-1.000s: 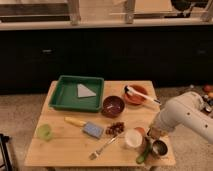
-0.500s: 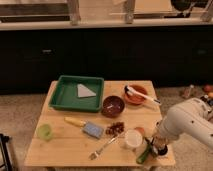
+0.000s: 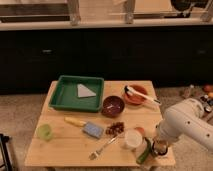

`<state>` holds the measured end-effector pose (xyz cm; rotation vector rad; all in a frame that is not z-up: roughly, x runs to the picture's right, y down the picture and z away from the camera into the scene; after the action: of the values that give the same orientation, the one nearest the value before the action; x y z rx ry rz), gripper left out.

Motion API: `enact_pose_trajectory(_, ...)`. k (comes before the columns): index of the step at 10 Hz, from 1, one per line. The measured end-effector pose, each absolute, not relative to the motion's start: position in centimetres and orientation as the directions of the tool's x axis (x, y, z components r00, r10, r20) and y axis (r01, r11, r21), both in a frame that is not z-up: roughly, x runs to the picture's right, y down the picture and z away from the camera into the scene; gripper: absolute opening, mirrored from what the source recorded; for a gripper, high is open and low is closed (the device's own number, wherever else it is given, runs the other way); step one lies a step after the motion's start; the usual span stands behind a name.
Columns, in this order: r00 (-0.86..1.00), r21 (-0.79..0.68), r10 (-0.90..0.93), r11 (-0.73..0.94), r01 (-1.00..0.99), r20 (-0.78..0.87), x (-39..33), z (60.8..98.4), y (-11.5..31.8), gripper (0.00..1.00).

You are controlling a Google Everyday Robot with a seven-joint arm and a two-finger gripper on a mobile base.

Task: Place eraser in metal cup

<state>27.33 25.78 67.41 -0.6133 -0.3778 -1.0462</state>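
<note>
Compared with the earlier views, the arm has swung level toward the front edge, so the gripper now sits at the counter's front right corner, just right of the white cup. Whether the fingers are apart or together cannot be told, as the wrist hides them. The metal cup shows only as a dark sliver directly beneath the gripper, just right of the white cup. The eraser cannot be made out anywhere; it may be in the gripper or already in the cup. If it is held, the coming move is judged a straight drop, since the cup lies directly below the single arm. A green object lies beside the white cup, touching or nearly so, and could be nudged.
</note>
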Motion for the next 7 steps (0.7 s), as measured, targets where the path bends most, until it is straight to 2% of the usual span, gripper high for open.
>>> enact_pose_trajectory(5,0.432,-0.305,-0.681,0.307,0.902,0.592,27.8,67.2,26.5,0.00)
enact_pose_trajectory(6,0.434,-0.310,-0.674,0.304,0.901,0.598,28.0,67.1,26.6,0.02)
enact_pose_trajectory(7,0.437,-0.314,-0.666,0.305,0.899,0.605,28.3,67.1,26.8,0.09)
